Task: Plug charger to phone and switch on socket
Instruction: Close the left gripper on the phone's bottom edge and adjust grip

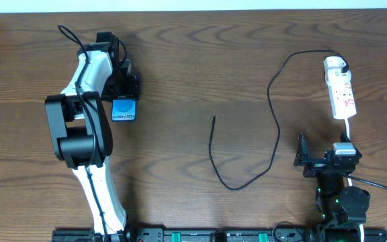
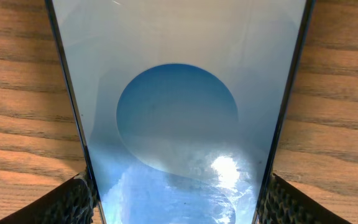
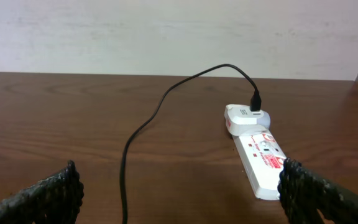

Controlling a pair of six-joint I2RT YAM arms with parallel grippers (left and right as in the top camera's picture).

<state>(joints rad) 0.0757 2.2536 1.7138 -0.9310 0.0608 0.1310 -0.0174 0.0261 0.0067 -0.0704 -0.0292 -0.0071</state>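
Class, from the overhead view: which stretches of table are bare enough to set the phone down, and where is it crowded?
Bare: the wide stretch between the phone and the charger tip; also the far middle. Crowded: right side, where charger loop, socket and right gripper sit close.

On the worktop (image 3: 55,124), the charger (image 3: 123,180) curves from a white plug (image 3: 244,118) on the socket (image 3: 263,163), whose red marks may be switches.

White left arm (image 1: 89,74), black joints; black right arm (image 1: 341,202) and right gripper (image 3: 179,186).
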